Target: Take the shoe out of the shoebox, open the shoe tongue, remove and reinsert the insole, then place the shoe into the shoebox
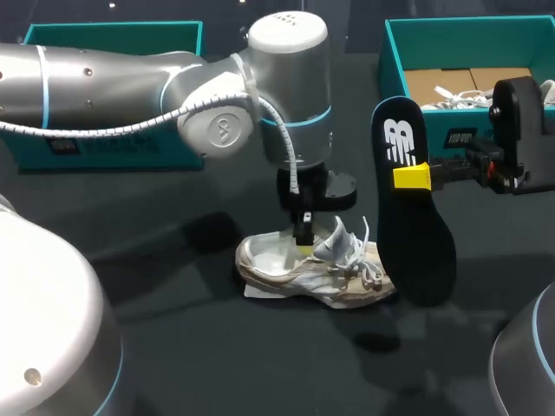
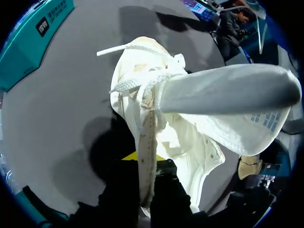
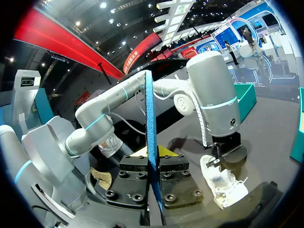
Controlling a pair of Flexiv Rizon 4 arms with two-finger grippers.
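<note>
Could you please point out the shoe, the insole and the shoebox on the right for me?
shoe [image 1: 329,279]: head view, on the side of its upper.
insole [image 1: 416,243]: head view, on the middle of its dark face.
shoebox [image 1: 468,42]: head view, on its teal back wall.

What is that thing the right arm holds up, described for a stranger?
On the dark table, a pale shoe lies in the middle. Beside it the right gripper holds the insole upright: the only flat, black, foot-shaped piece, with a white logo.
</note>
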